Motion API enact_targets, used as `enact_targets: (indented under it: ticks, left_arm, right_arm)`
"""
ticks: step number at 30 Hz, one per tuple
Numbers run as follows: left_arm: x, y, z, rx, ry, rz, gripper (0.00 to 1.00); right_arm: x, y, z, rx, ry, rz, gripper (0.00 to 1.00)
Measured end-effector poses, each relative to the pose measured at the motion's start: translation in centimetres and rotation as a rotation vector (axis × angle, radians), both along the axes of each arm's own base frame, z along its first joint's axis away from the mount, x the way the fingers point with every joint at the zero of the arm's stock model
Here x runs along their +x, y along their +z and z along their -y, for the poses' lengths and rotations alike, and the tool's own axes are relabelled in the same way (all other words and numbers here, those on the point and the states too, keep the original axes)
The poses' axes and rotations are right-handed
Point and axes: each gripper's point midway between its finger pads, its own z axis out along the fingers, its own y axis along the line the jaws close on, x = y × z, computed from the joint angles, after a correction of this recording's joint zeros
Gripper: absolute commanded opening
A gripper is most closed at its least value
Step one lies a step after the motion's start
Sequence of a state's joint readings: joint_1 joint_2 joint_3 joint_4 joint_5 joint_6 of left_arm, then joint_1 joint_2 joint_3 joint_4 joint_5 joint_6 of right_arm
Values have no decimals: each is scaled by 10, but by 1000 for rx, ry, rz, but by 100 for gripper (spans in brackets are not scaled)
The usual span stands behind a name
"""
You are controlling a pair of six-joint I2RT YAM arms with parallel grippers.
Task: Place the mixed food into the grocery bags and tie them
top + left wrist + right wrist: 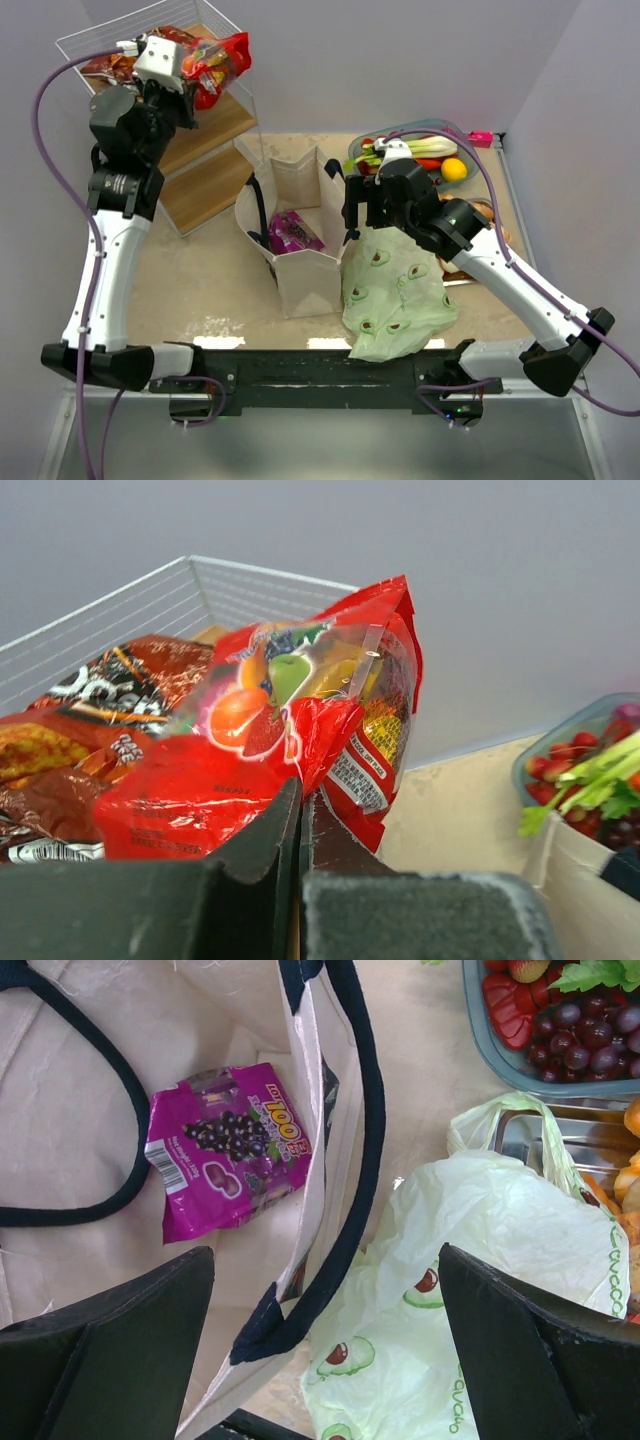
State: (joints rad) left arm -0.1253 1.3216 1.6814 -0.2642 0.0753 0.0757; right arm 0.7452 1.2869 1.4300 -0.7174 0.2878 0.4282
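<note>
Jaws pinch a shiny red snack packet (300, 730) on your left; jaws stand wide apart on your right, holding nothing.
Your left gripper (300, 815) holds the red packet up over the white wire basket (250, 590). In the middle, a purple grape packet (228, 1150) lies inside the beige canvas tote with black handles (300, 280). Your right gripper (325, 1290) hangs over the tote's edge, with the thin pale-green avocado-print bag (395, 290) just beside it.
</note>
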Motion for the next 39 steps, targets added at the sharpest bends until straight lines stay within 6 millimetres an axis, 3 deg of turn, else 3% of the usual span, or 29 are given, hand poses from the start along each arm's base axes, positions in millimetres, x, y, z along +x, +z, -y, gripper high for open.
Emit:
enact_targets:
  ticks: [8, 14, 18, 22, 23, 27, 32, 33, 34, 35, 36, 39]
  left_arm:
    - [-55, 39, 34, -96, -221, 116, 0]
    - [-88, 31, 76, -173, -421, 119, 0]
    - [-88, -1, 93, -221, -497, 40, 0]
    - [-76, -62, 104, -251, -523, -112, 0]
    - [-71, -86, 106, -256, -518, -172, 0]
    - [-69, -132, 110, -265, -513, -288, 0]
    - [-76, -171, 121, -262, -539, -377, 0]
    - [-78, -176, 124, -260, -547, -391, 2]
    - [-80, -181, 127, -259, -552, -402, 13]
    - [-82, -185, 128, -258, -554, -415, 26]
    - [-82, -188, 128, -256, -555, -425, 53]
    - [-82, -185, 128, -248, -559, -405, 84]
  right_arm:
    - [0, 0, 0, 1, 1, -1, 97]
    - [0, 1, 1, 0, -6, 3, 98]
    - [-2, 6, 3, 15, -9, 20, 97]
    - [-4, 11, 6, 31, -12, 34, 97]
    - [-5, 12, 7, 32, -13, 37, 97]
    - [-6, 14, 10, 36, -21, 45, 97]
    - [-7, 18, 15, 36, -36, 58, 97]
    - [-7, 18, 15, 36, -36, 58, 97]
    - [-7, 17, 15, 35, -36, 57, 97]
    - [-7, 17, 15, 34, -36, 56, 97]
    - [-7, 17, 15, 35, -36, 56, 98]
    - [-7, 16, 14, 34, -36, 55, 98]
